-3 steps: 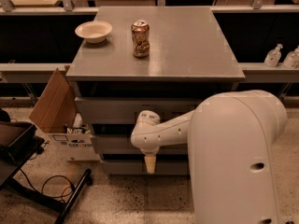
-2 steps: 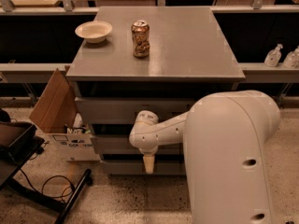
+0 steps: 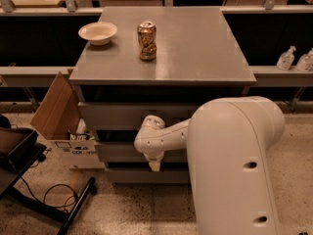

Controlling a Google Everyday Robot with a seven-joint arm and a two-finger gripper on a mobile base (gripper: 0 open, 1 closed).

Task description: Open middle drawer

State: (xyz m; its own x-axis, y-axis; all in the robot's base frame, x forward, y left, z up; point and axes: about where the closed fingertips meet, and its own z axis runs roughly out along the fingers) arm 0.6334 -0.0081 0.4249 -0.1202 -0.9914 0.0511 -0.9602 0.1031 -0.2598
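Note:
A grey cabinet holds three alike handleless drawers stacked under its top. The middle drawer (image 3: 120, 151) shows its flat grey front on the left side, level with my wrist. The top drawer (image 3: 112, 115) is above it and the bottom drawer (image 3: 132, 175) below. My gripper (image 3: 154, 166) hangs down from the white wrist in front of the drawer fronts, its pale tip at the gap between the middle and bottom drawers. My large white arm hides the right part of all the drawers.
On the cabinet top (image 3: 195, 43) stand a white bowl (image 3: 98, 32) and a dented can (image 3: 146, 40). An open cardboard box (image 3: 58, 111) sits on the floor at the left, with a black stand and cables (image 3: 44, 195) in front. Bottles (image 3: 286, 58) stand on a shelf at the right.
My white arm has shifted a little to the left. The gripper stays at about the same spot in front of the drawers.

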